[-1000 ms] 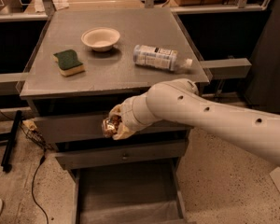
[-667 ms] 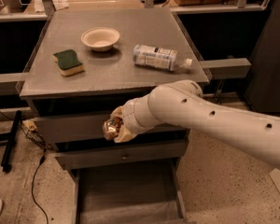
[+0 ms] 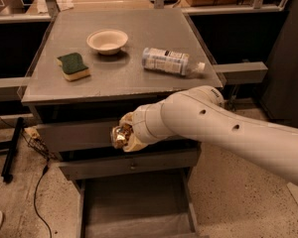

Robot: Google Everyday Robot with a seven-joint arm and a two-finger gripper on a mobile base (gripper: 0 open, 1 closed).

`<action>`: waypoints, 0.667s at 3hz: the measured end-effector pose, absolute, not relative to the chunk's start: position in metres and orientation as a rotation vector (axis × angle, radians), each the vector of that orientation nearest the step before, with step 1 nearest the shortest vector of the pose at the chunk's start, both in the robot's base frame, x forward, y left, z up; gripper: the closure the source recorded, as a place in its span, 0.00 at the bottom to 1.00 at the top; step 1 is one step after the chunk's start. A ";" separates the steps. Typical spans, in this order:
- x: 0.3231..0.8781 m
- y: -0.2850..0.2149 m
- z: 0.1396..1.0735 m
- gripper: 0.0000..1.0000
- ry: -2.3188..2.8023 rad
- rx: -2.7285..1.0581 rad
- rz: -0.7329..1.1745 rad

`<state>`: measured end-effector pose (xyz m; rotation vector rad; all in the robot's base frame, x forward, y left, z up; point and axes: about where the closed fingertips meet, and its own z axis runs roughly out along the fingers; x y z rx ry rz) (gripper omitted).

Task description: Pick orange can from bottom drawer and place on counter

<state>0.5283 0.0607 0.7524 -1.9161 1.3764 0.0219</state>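
Observation:
My gripper [image 3: 123,135] is shut on the orange can [image 3: 118,134], a small shiny brown-gold can. It holds the can in front of the upper drawer fronts, below the counter's front edge and above the bottom drawer [image 3: 134,207]. The bottom drawer is pulled out, and its grey floor shows nothing on it. The counter [image 3: 134,43] is the flat grey cabinet top behind and above the can. My white arm reaches in from the right.
On the counter lie a green and yellow sponge [image 3: 73,66] at the left, a white bowl [image 3: 107,40] at the back middle, and a clear plastic bottle [image 3: 170,62] on its side at the right. A cable [image 3: 37,192] runs over the floor at the left.
The gripper with the can has risen very slightly and shifted a little; the rest of the scene is unchanged.

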 end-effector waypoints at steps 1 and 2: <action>0.543 0.061 0.771 1.00 1.368 -1.910 -0.010; 0.551 0.061 0.791 1.00 1.355 -1.919 -0.046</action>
